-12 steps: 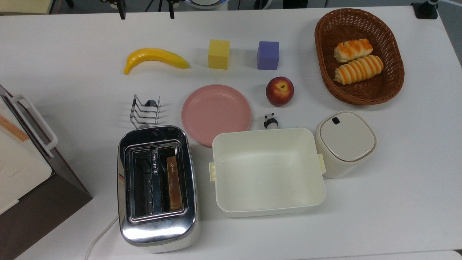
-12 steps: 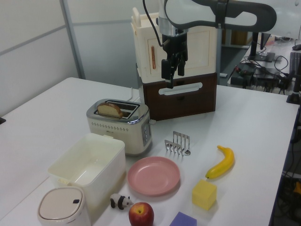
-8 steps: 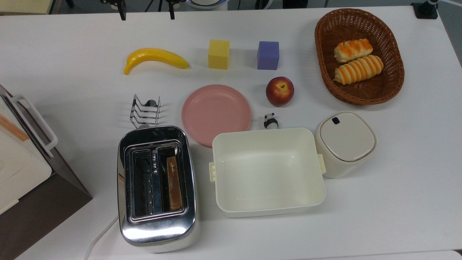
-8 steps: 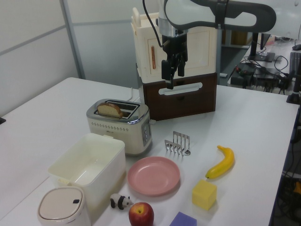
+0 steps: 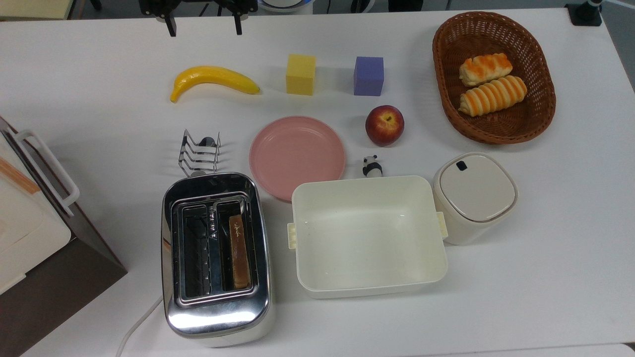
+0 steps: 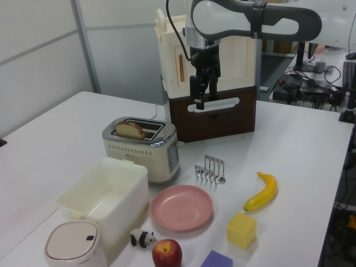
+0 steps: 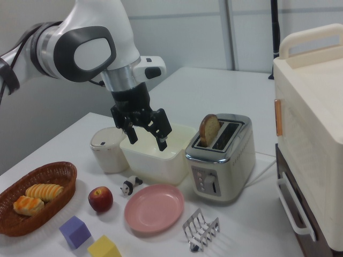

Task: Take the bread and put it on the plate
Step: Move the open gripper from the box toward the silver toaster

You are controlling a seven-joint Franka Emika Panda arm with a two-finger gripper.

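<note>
I've got the gripper (image 7: 147,136) up in the air in the middle-left of the right view, its two fingers (image 7: 162,140) spread apart and gripping nothing; in the top view the two fingertips poke in at the upper edge (image 5: 204,25), and in the left view it hangs in the upper middle (image 6: 201,93), in front of the cream and brown cabinet (image 6: 214,72). One slice of bread (image 5: 238,251) is standing on edge in the toaster (image 5: 217,327), in the slot on the top view's right; the other slot is bare. One pink plate (image 5: 296,155) sits mid-frame, nothing on it, just above the toaster's upper right corner and touching nothing I can make out. Counting the rest in the top view: one banana (image 5: 213,81), two foam cubes, a yellow cube (image 5: 300,74) and a purple cube (image 5: 368,76), one apple (image 5: 384,125), one small panda figure (image 5: 371,166), one wire toast rack (image 5: 199,152), one cream tub (image 5: 368,235), one lidded canister (image 5: 474,196), and one wicker basket (image 5: 446,34) at upper right holding two striped rolls (image 5: 492,95).
</note>
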